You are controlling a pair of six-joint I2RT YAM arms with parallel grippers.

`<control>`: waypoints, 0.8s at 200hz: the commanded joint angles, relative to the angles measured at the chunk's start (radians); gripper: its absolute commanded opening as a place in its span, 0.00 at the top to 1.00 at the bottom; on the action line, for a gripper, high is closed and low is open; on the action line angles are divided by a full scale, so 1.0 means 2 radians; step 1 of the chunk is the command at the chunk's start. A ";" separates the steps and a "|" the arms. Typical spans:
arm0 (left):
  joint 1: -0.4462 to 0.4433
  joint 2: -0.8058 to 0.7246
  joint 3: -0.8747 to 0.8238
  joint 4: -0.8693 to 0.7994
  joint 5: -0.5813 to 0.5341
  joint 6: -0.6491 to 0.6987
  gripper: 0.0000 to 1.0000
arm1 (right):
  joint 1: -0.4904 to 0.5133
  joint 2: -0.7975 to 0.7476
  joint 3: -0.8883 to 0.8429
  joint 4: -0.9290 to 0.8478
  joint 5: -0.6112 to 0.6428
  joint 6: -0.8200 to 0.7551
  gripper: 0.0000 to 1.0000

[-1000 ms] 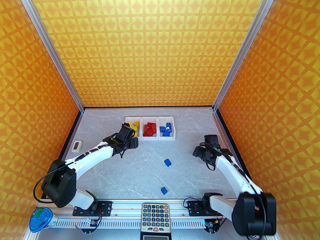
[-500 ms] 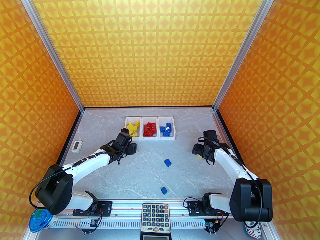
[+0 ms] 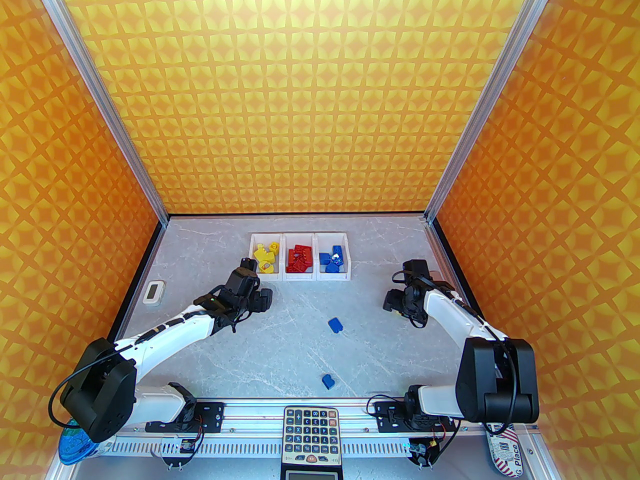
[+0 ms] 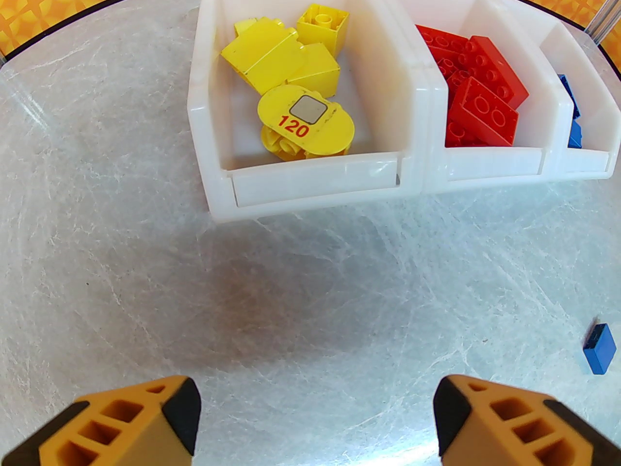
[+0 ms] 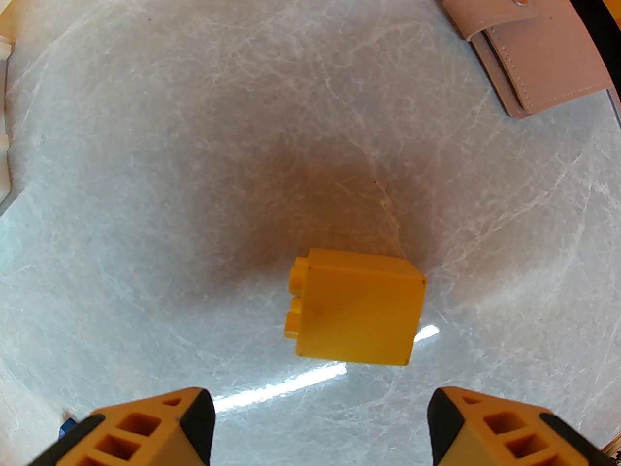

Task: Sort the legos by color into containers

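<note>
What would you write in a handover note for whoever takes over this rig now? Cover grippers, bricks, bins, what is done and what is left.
Left gripper: open, empty, above the table in front of the yellow bin.
Right gripper: open, empty, poised by a yellow brick lying on its side on the table.
Done: the yellow bin, red bin and blue bin each hold matching bricks.
Left: that yellow brick and two loose blue bricks on the table.
</note>
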 commanded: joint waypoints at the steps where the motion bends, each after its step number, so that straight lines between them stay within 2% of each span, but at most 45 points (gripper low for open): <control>1: -0.001 -0.015 -0.011 0.003 0.010 0.009 0.16 | -0.003 0.015 0.011 0.003 0.017 -0.005 0.25; 116: 0.000 -0.029 -0.014 0.003 0.011 0.015 0.16 | -0.003 0.099 0.055 0.016 0.026 -0.012 0.43; 160: 0.000 -0.031 -0.012 0.001 0.011 0.014 0.16 | -0.003 0.087 0.052 0.020 0.016 -0.019 0.58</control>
